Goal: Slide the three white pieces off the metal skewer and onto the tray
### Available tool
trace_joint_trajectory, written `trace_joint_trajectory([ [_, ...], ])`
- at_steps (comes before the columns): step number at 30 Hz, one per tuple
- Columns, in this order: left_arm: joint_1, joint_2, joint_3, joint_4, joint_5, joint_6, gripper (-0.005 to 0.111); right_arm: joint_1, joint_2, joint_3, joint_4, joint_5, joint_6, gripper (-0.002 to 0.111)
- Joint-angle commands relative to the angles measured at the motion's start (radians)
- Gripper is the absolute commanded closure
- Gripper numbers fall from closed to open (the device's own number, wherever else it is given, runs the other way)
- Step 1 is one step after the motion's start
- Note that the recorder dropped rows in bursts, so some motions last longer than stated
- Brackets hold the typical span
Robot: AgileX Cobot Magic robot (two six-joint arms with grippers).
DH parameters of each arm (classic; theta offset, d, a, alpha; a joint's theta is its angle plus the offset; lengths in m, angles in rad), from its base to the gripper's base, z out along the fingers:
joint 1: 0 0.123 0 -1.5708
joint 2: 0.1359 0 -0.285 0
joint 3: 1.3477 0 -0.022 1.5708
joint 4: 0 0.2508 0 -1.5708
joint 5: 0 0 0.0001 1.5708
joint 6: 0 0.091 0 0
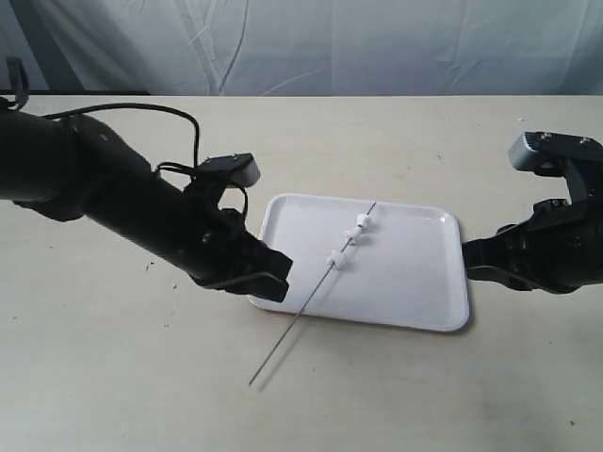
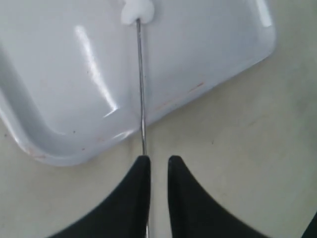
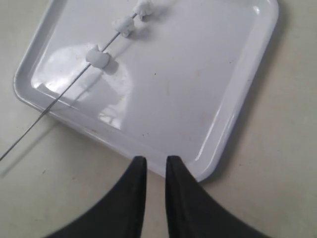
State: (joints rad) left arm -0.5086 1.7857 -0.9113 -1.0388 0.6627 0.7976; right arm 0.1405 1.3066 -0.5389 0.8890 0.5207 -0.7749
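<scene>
I see the skewer lying at a slant. Its far end is over the tray, it crosses the near rim by the tray's left corner, and its near end is out over the table. The three white lumps are threaded on the stretch over the tray. Two sit close together and the third is a little apart, nearer the rim.

My left gripper is at that corner, its jaws nearly pressed together. From the wrist, the skewer runs into the thin slit between them, but I cannot tell whether they are pinching it. My right gripper is just off the tray's right edge, jaws drawn together on nothing.
</scene>
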Motion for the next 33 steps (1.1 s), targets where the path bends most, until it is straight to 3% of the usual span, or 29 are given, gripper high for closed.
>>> trace_joint_trajectory([
  [1,-0.055,0.042,-0.041,0.199,-0.004,-0.219,0.092,0.001,0.0,-0.008,0.04,0.003,-0.045,0.093],
  [11,-0.138,0.095,-0.078,0.288,-0.054,-0.358,0.092,0.001,0.0,-0.008,0.049,0.028,-0.087,0.093],
  [18,-0.167,0.127,-0.092,0.319,-0.083,-0.378,0.078,0.001,0.0,-0.008,0.082,0.028,-0.105,0.093],
  [33,-0.171,0.184,-0.094,0.348,-0.041,-0.406,0.087,0.001,0.0,-0.008,0.092,0.03,-0.106,0.093],
])
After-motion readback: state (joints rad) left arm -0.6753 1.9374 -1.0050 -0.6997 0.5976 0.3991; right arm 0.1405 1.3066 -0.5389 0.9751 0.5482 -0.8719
